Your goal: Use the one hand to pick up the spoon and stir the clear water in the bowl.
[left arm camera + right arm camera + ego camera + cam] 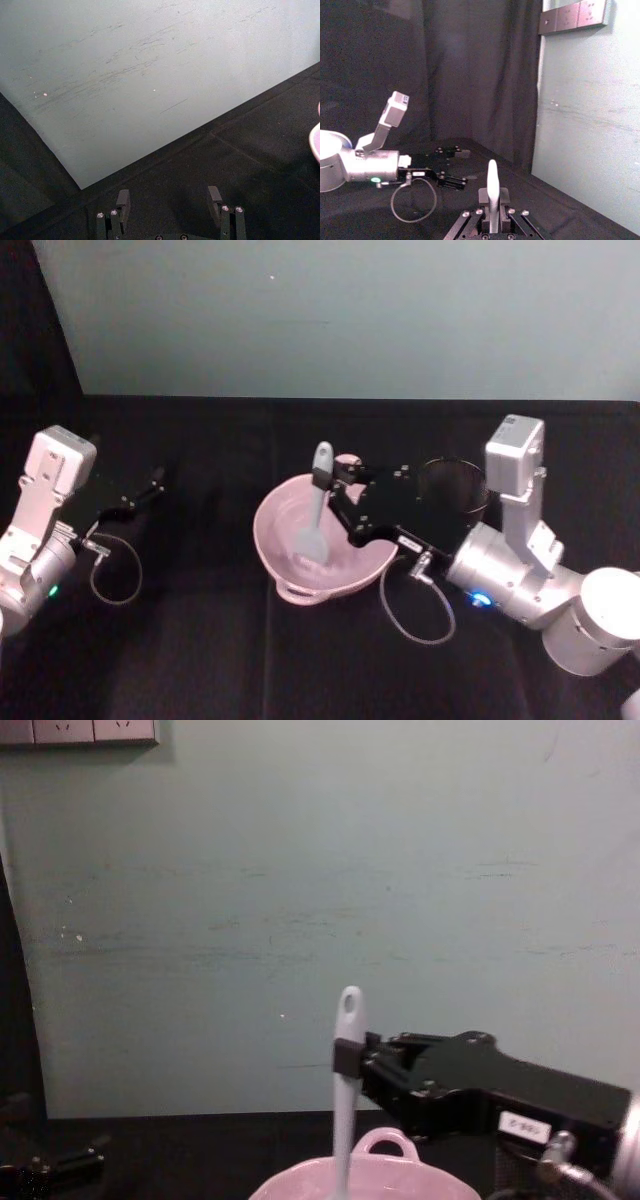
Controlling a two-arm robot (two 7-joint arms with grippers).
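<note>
The pale pink bowl [268, 538] sits mid-table, its loop handle [388, 1141] on the far rim. The white spoon [321, 468] stands nearly upright with its greyish head down inside the bowl and its holed handle end up [349, 1008]. My right gripper [332, 481] reaches in from the right over the bowl's far side and is shut on the spoon's handle [492, 181], gripping it a little below the hole [350, 1058]. My left gripper [150, 486] rests parked on the table at the left, open [169, 200] and holding nothing.
A black wire-mesh cup [455, 486] stands just behind my right arm, right of the bowl. Black cloth covers the table [200, 640]. A pale wall [300, 870] rises close behind. A loose cable loop [415, 610] hangs from my right wrist near the bowl.
</note>
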